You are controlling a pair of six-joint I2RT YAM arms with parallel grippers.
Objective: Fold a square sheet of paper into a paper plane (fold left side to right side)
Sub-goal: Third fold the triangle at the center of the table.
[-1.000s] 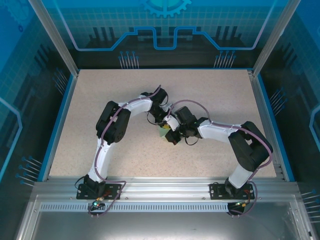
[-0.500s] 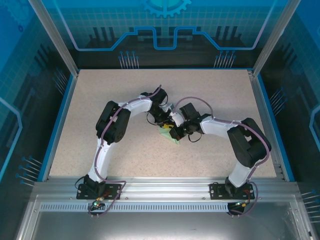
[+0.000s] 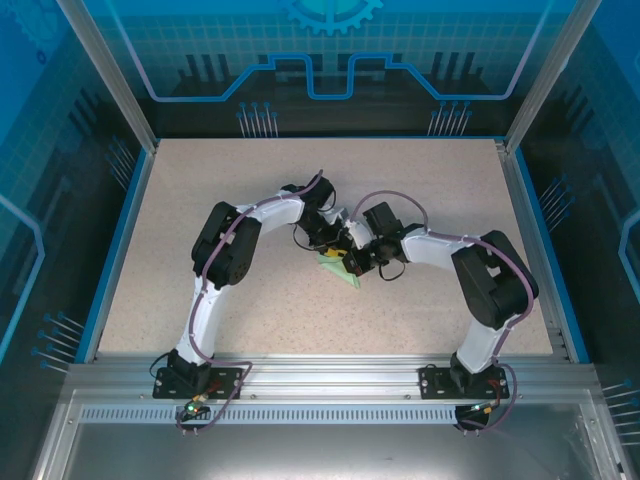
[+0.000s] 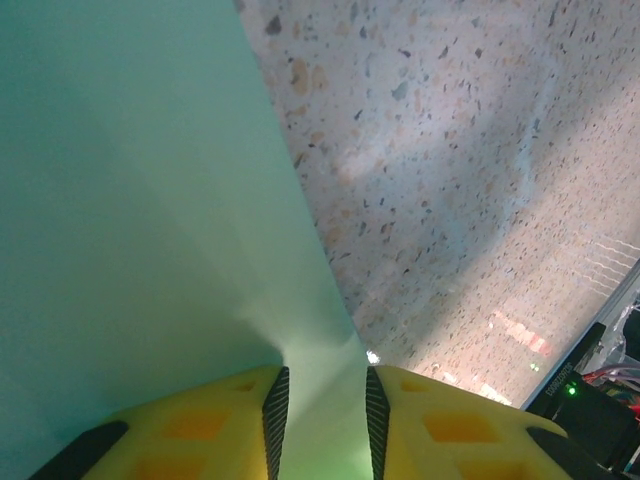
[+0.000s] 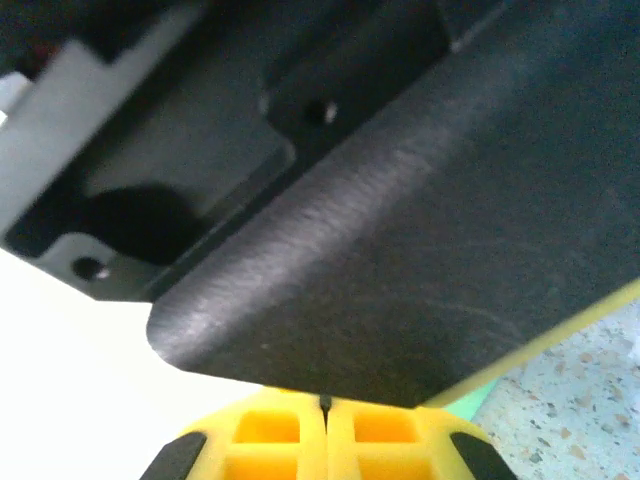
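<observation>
From above, the folded sheet of paper (image 3: pixel 343 272) lies near the middle of the speckled surface (image 3: pixel 200 200), a small pale green shape. Both arms bend inward and meet just over it. The left hand (image 3: pixel 333 243) sits at the paper's far edge and the right hand (image 3: pixel 354 263) on its right side, the two touching or nearly so.

In the left wrist view, the paper takes up the left half, with its straight edge running down toward the yellow fingers (image 4: pixel 200 440). The left hand (image 4: pixel 320 420) is narrowly parted and the green sheet lies in the gap. I cannot tell whether the pads pinch it. Bare surface lies to the right of the paper.

In the right wrist view, the right hand (image 5: pixel 325 425) has its yellow fingers (image 5: pixel 270 430) pressed together with no gap. The dark body of the other hand (image 5: pixel 400 220) looms just above them. Pale paper shows to the left, with a green sliver and surface to the right.
</observation>
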